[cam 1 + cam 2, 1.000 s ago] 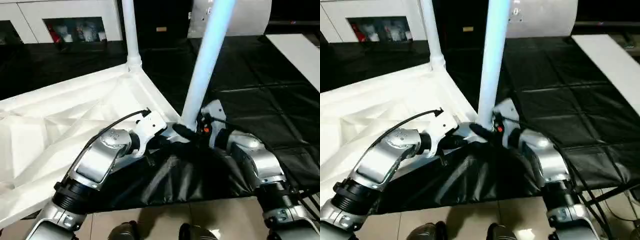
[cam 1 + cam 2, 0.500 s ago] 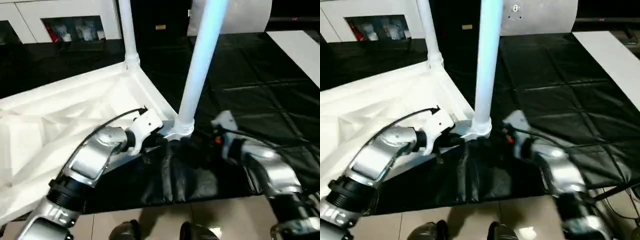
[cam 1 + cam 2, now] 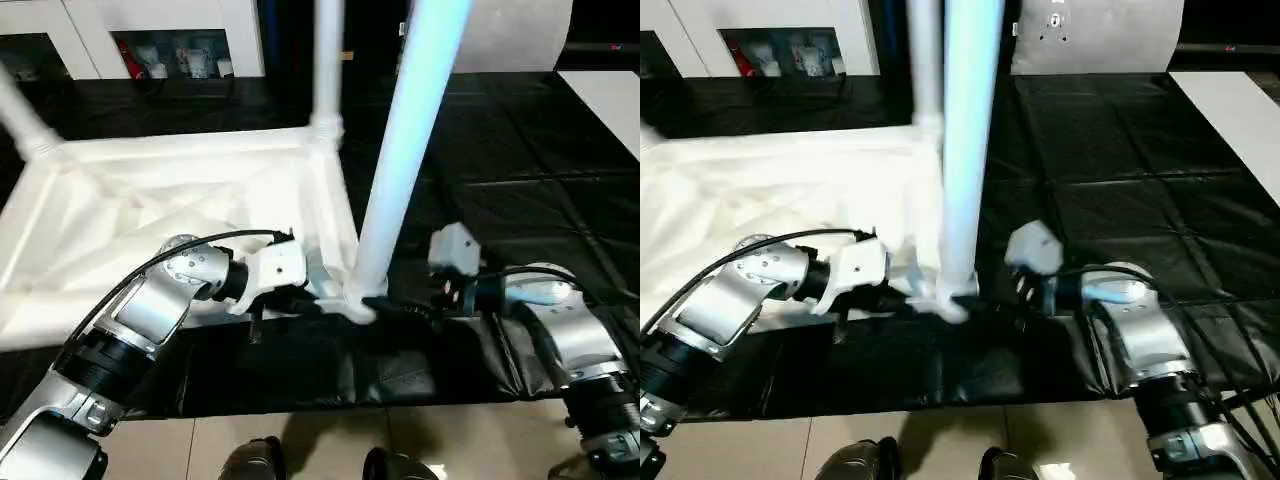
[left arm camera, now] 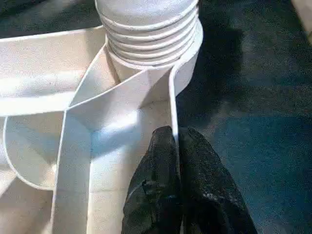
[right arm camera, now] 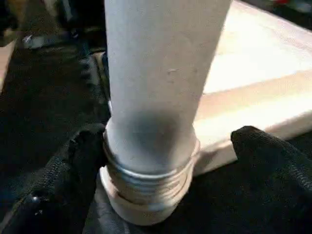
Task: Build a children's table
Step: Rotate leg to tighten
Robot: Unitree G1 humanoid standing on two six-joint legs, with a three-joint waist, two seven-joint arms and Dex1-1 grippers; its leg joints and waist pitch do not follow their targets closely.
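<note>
Head view: the white plastic rectangular table top (image 3: 150, 215) lies ribbed underside up on the black-covered table (image 3: 520, 180). Its near corner sits at 6 o'clock of centre. I count three white tapered tubular legs standing in corner sockets: the nearest leg (image 3: 405, 150), one behind it (image 3: 328, 70), one at 10 o'clock (image 3: 25, 125). My left tool (image 3: 335, 297) reaches to the near corner from 9 o'clock. My right tool (image 3: 405, 308) reaches in from 3 o'clock.

Left wrist view: the left tool (image 4: 176, 146) is closed, its black fingers (image 4: 161, 185) pinching the thin white rim of the top (image 4: 172, 105) just beside the ridged corner socket (image 4: 151, 34).

Right wrist view: the right tool (image 5: 161, 161) stands wide apart, its fingers (image 5: 63, 175) either side of the nearest leg's base (image 5: 156, 122), gripping nothing.
</note>
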